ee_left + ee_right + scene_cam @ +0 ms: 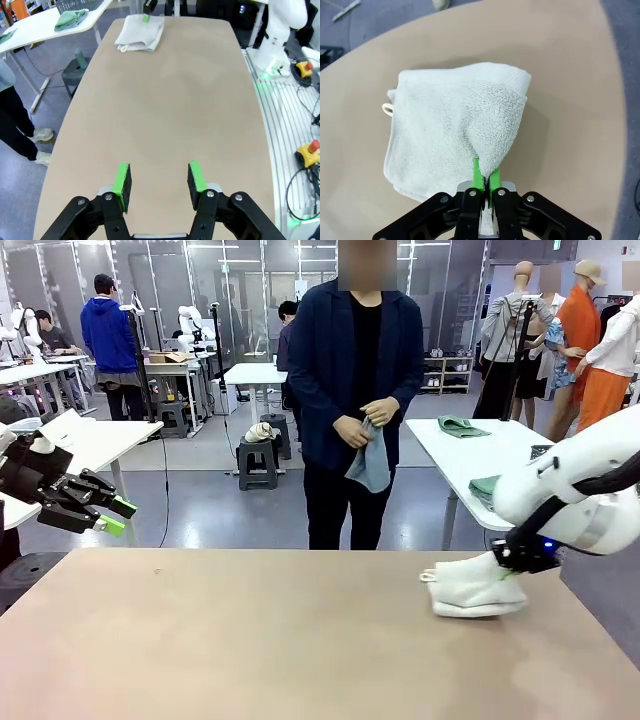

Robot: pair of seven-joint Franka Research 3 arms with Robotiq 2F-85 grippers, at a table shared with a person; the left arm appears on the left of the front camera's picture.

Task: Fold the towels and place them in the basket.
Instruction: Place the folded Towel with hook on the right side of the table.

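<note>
A folded cream-white towel (pixel 470 590) lies on the brown table (pixel 280 640) at the right side. My right gripper (pixel 484 176) is shut on a raised fold at the edge of this towel (pixel 445 125), whose corner loop (pixel 386 107) points away to the left. The same towel (pixel 141 32) shows at the table's far end in the left wrist view. My left gripper (pixel 108 517) hovers open at the left edge of the table, and its green pads (pixel 123 184) hold nothing. A person across the table holds a pale blue towel (pixel 371 458) in both hands.
A white side table (pixel 470 455) behind on the right carries grey-green towels (pixel 462 426). Part of a grey lattice basket (pixel 70 5) stands on that side table beside a green towel (pixel 70 19). The person stands at the far edge, mid-table.
</note>
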